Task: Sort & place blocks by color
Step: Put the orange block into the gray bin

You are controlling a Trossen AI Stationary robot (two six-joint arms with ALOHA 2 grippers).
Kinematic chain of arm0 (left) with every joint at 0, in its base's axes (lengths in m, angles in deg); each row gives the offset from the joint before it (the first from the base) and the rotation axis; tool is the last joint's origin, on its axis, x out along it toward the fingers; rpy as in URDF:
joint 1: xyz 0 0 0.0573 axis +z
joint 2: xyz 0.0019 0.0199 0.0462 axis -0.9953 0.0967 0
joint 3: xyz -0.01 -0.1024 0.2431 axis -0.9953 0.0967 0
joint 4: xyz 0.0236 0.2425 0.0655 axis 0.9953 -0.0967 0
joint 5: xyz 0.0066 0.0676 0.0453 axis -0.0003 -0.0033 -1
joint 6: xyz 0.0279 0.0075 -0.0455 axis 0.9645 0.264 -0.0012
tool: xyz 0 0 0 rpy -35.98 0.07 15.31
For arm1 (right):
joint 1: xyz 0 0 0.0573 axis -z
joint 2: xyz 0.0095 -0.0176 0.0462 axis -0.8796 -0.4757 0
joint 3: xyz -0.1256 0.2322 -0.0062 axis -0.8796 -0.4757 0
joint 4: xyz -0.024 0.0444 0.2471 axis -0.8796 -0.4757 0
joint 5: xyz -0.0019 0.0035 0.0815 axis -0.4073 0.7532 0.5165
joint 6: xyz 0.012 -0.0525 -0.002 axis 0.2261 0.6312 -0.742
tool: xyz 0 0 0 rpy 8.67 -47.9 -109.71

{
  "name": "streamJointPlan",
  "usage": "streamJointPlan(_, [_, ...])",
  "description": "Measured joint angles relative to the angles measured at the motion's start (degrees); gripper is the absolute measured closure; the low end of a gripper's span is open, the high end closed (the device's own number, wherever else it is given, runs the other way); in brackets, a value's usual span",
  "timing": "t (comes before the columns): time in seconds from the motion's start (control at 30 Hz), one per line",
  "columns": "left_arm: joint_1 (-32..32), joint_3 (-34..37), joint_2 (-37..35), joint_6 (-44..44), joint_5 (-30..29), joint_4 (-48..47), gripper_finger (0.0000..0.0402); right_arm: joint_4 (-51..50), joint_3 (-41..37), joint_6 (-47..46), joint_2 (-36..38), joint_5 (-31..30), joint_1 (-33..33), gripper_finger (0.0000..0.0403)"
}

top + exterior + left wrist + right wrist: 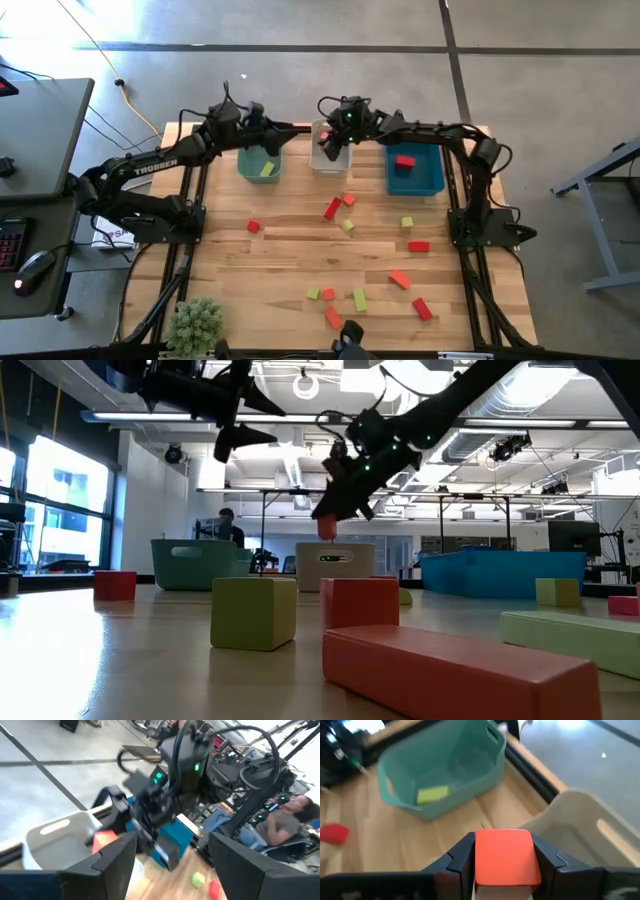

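One orange-red block (pixel 507 857) sits pinched between the two dark fingers of the right hand (pixel 333 143), which hangs above the white bin (pixel 326 158); in the right wrist view the bin's pale wall shows just beyond and beside the block, with the green bin (pixel 445 767) farther ahead holding a yellow-green block (pixel 432 794). The cube looks small, rigid and light, probably painted wood or plastic, so it should neither crush nor sag; its flat faces are smooth enough that a skewed pinch might let it pivot. Here the fingers bear on two opposite side faces, about midway, which seems the sound place to take hold. The left hand (pixel 268 140) hovers over the green bin, close beside the right hand, its fingers spread with nothing between them. Below and in front of both hands, the remaining blocks (pixel 360 298) lie scattered on the tabletop (pixel 280 270), cubes and short bars alike; the bars would likely be best gripped across their narrow width. A deep red block (pixel 404 161) rests in the blue bin (pixel 415 183).
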Motion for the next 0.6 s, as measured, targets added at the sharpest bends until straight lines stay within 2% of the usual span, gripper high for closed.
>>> streamJointPlan(0.37, [4.00,0.00,-0.01,0.40,-0.41,-0.02,0.0163,-3.92,0.00,6.64,-1.48,-4.74,0.00,0.0287])
streamJointPlan(0.6, [5.20,0.00,-0.01,0.40,-0.42,-0.09,0.0163,-8.30,0.00,6.70,-1.48,-4.88,0.00,0.0288])
